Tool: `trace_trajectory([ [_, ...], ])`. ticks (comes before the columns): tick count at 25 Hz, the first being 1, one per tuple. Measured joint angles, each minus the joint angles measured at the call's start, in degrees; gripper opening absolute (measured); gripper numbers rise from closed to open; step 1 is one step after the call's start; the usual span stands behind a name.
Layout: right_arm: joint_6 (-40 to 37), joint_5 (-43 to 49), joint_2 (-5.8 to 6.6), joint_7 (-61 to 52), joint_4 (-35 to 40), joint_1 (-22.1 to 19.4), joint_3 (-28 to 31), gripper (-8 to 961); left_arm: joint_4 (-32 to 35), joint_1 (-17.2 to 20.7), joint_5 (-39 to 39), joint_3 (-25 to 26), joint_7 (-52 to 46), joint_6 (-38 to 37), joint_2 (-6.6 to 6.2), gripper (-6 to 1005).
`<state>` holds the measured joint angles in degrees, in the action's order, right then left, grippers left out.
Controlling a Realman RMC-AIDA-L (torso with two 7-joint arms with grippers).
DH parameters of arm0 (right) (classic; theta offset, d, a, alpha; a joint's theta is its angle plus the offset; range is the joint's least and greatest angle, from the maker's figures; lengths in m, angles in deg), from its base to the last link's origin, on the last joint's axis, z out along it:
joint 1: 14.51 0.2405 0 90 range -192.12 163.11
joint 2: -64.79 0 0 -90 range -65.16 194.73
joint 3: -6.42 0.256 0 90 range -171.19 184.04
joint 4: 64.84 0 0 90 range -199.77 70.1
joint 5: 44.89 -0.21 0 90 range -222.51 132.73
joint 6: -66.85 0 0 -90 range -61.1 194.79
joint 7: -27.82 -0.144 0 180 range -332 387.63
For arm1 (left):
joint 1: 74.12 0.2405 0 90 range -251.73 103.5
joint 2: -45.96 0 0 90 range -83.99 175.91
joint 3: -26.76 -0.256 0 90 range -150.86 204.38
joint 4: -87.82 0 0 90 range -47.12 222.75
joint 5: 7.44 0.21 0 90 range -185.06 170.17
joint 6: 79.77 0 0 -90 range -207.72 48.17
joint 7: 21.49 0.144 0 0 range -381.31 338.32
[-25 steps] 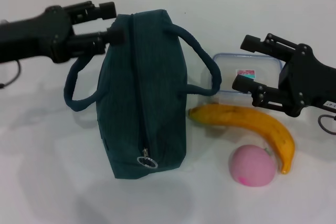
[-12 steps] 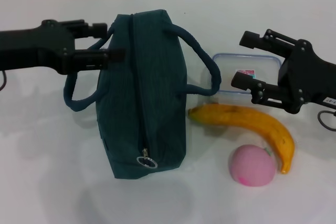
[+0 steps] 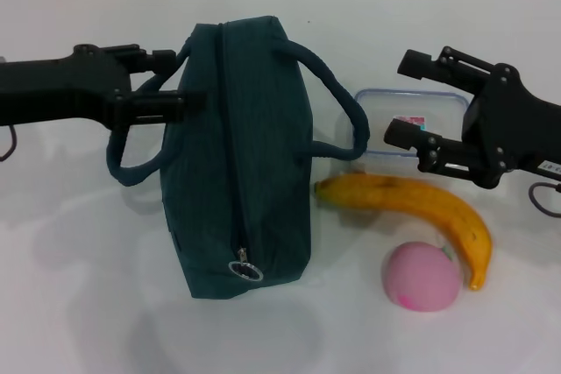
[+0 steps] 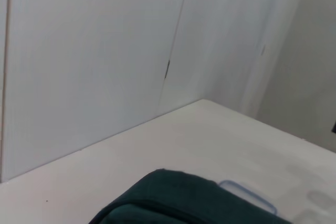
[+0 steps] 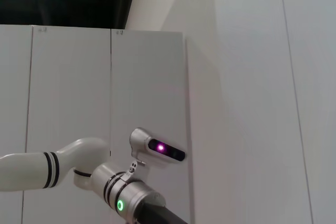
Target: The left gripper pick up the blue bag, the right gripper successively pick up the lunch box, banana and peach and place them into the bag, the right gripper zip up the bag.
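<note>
Two rope handles flank the bag point(image 3: 237, 164), which lies zipped on the desk point(image 3: 79, 286). Left pincer point(image 3: 180, 81), fingers apart, straddles the near handle point(image 3: 131, 159). It should close squarely on the rope, then lift straight. Right pincer point(image 3: 405, 99) hangs wide over the lunch box point(image 3: 412, 122), with the banana point(image 3: 412, 203) and peach point(image 3: 422, 276) nearer the robot.

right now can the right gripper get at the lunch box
Probably yes: the right gripper hangs open over the lunch box, whose lid is bare. Only the blue bag handle and the banana crowd its edges.
</note>
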<state>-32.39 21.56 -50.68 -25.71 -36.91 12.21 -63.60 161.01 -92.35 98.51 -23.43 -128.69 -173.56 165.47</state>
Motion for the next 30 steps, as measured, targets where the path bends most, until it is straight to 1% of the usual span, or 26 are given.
trace_trajectory([
  [6,0.33,0.0,-0.06,0.0,-0.04,0.0,0.07,751,-1.01,-0.93,2.48,-1.86,-0.09,1.83,0.01,771],
  [11,0.46,0.0,-0.1,0.0,-0.23,0.01,0.07,751,-3.33,-2.38,2.95,-1.67,1.35,2.18,-0.18,769],
  [14,0.46,0.0,-0.11,0.0,-0.31,0.0,0.07,752,-3.61,-2.54,2.91,-1.66,3.41,2.27,-0.16,768],
  [19,0.48,0.0,-0.13,0.03,-0.45,-0.19,0.06,752,-4.14,-2.75,3.03,-1.93,4.12,2.94,-0.07,767],
  [25,1.66,-0.33,-0.33,0.31,-1.39,-0.37,0.06,752,-5.05,-2.7,3.87,-3.31,4.15,5.83,-0.05,514],
  [29,2.99,-2.66,-0.45,0.42,-4.41,-0.02,0.04,752,-5.19,-3.12,4.48,-3.69,3.75,5.82,-0.15,326],
  [30,3.26,-4.4,-0.48,0.53,-5.83,0.0,0.04,752,-5.2,-3.18,4.51,-3.69,3.73,5.82,-0.13,279],
])
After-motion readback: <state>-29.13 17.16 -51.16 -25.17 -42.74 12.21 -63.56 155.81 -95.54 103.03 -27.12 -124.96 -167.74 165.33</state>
